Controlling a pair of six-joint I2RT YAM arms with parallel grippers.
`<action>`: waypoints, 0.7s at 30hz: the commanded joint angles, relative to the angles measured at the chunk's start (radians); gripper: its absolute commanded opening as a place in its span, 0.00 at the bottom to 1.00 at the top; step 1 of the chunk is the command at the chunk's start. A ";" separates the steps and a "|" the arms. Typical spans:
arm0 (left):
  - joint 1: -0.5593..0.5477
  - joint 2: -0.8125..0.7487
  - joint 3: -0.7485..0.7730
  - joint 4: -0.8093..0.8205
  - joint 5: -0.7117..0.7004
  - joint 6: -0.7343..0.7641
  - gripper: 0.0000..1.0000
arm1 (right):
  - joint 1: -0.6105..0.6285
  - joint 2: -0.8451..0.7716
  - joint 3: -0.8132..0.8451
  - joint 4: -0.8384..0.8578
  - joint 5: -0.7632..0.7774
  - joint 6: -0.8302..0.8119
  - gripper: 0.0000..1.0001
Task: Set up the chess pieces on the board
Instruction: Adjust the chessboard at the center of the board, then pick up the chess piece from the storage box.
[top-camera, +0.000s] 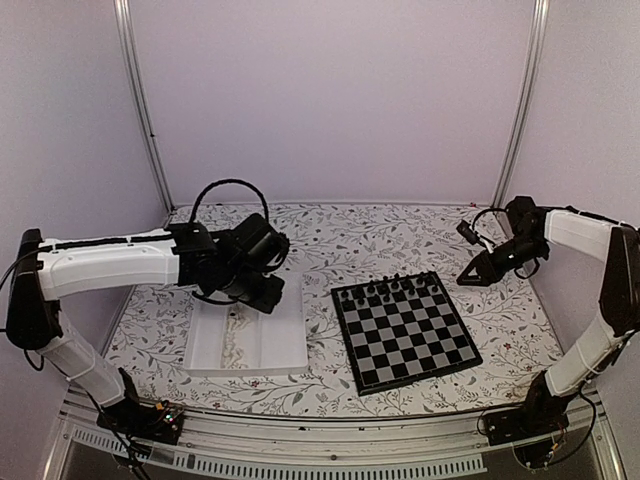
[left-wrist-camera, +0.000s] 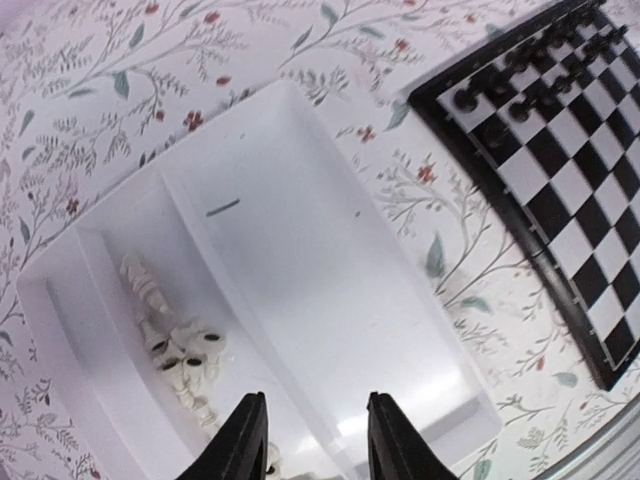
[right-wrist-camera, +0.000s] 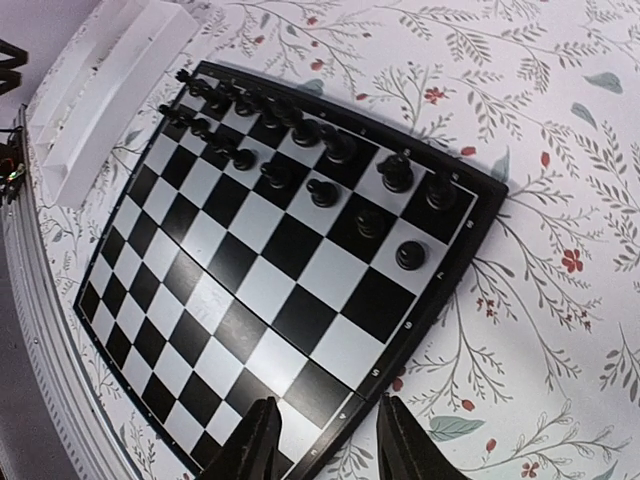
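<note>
Black pieces (top-camera: 392, 290) stand in two rows along the board's (top-camera: 410, 340) far edge, centre-right of the top view. The near rows are bare.
Cream pieces (left-wrist-camera: 178, 352) lie heaped in the narrow compartment of the tray (left-wrist-camera: 300, 280), lower left of the left wrist view.
Left claw (left-wrist-camera: 315, 445): released, empty, above the tray and nearer the divider (left-wrist-camera: 235, 300) than the heap.
Right claw (right-wrist-camera: 325, 445): released, empty, beside the board's edge.
Risks:
- The heap is tangled, so a pinch may lift two pieces or flick one onto the desk (top-camera: 350, 240).
- A finger may catch the divider.
- A tiny piece may topple on release.
</note>
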 joint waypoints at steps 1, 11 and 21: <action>0.044 -0.068 -0.133 -0.028 0.023 -0.048 0.37 | 0.037 -0.044 0.042 -0.050 -0.139 -0.049 0.36; 0.229 -0.120 -0.282 0.132 0.214 0.097 0.48 | 0.187 -0.065 0.066 -0.016 -0.144 -0.048 0.37; 0.324 -0.010 -0.272 0.150 0.266 0.198 0.19 | 0.222 -0.055 0.057 -0.005 -0.128 -0.034 0.35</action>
